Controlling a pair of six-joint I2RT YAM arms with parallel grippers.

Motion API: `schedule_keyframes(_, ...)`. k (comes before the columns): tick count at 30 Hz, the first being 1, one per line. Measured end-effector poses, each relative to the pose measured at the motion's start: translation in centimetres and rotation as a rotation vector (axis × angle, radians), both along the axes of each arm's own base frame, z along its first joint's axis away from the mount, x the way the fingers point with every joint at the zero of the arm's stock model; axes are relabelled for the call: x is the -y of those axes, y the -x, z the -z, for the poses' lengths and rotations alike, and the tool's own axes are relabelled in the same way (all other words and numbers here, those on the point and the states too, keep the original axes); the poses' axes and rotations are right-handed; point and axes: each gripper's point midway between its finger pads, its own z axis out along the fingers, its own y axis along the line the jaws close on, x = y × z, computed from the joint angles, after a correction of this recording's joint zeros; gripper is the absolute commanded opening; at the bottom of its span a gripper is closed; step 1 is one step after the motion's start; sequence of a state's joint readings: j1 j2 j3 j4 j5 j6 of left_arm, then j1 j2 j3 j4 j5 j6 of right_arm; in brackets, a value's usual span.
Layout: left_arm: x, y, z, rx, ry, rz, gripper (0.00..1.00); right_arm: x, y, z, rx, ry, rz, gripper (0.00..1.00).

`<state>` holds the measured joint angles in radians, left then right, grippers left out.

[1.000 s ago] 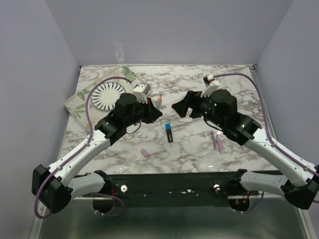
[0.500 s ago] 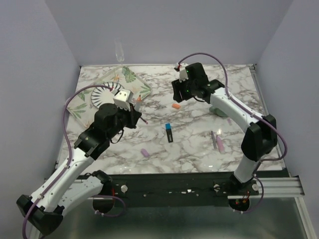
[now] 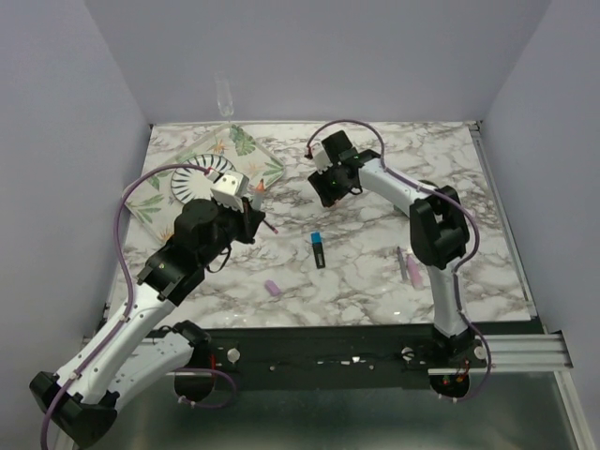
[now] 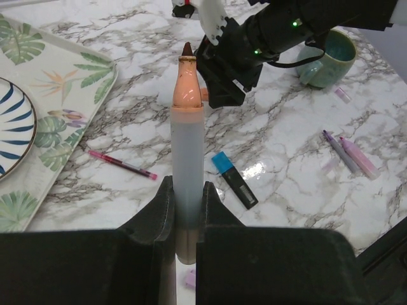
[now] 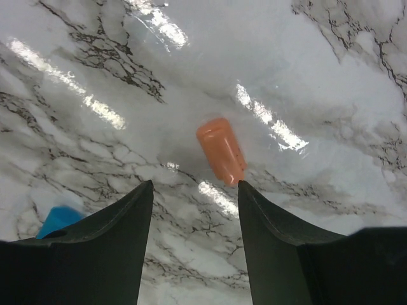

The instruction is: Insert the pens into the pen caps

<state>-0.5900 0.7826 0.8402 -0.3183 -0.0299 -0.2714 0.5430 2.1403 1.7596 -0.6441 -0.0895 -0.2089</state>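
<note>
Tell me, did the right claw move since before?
Yes. The right gripper slid closer to the black marker and now sits above the orange cap.

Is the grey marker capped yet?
Uncapped: the marker shows its bare orange tip; the orange cap lies apart on the table.

Work surface: a table [image 3: 356, 281] with a glossy white marble-pattern top, veined grey. Bright glare streaks [image 5: 159, 28] show on the top. Enclosure: a plain, pale lilac-grey back wall [image 3: 319, 56], left wall [image 3: 56, 169] and right wall [image 3: 553, 131] meet the table edges. A black rail [image 3: 319, 349] runs along the near edge. Below it lies a dull grey metal sheet [image 3: 328, 417].
</note>
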Motion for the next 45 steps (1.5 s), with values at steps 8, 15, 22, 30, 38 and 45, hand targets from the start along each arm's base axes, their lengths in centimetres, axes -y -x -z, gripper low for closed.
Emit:
schedule_keyframes(8, 0.0, -0.1, -0.1, 0.012, -0.003, 0.003, 0.00, -0.2, -2.5, 2.3, 0.002, 0.050, -0.032, 0.58)
schedule_keyframes(15, 0.1, -0.2, -0.2, 0.024, -0.003, 0.004, 0.00, 0.6, -2.6, 3.8, -0.030, 0.086, -0.035, 0.57)
schedule_keyframes(22, 0.1, -0.3, -0.4, 0.032, -0.002, 0.005, 0.00, 0.8, -2.4, 4.1, -0.036, 0.091, -0.036, 0.46)
schedule_keyframes(30, 0.2, -0.4, -0.6, 0.038, 0.003, 0.007, 0.00, 0.8, -2.4, 4.1, -0.050, 0.101, -0.033, 0.10)
schedule_keyframes(38, 1.0, -0.3, -0.4, 0.030, 0.017, 0.041, 0.00, 0.8, -2.2, 3.6, -0.069, 0.080, 0.035, 0.01)
schedule_keyframes(45, 1.8, -0.5, 0.5, -0.002, 0.007, 0.073, 0.00, 0.1, 0.9, -3.2, -0.080, -0.093, 0.110, 0.01)
